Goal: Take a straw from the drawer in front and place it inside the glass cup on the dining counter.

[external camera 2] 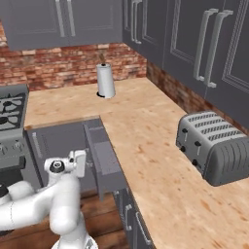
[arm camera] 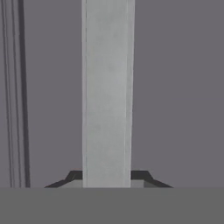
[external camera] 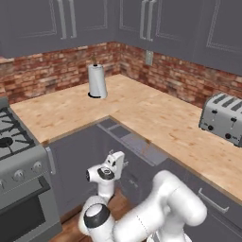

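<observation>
The drawer (external camera: pixel 138 144) (external camera 2: pixel 105 156) stands pulled partway out from under the wooden worktop, and its flat grey bottom shows. My gripper (external camera: pixel 122 165) (external camera 2: pixel 84 162) is at the drawer's front. In the hand view the silver bar handle (arm camera: pixel 107 87) runs straight up between the two dark fingertips (arm camera: pixel 73 176), which sit against its sides, so my gripper (arm camera: pixel 107 177) is shut on the handle. The straw is hidden. The glass cup and the dining counter are out of view.
A paper towel roll (external camera: pixel 97 81) (external camera 2: pixel 105 80) stands in the brick-backed corner of the L-shaped worktop (external camera: pixel 142 113). A silver toaster (external camera: pixel 222 118) (external camera 2: pixel 216 153) sits at the right. A stove (external camera: pixel 14 156) is at the left, and grey wall cabinets (external camera: pixel 156 23) hang above.
</observation>
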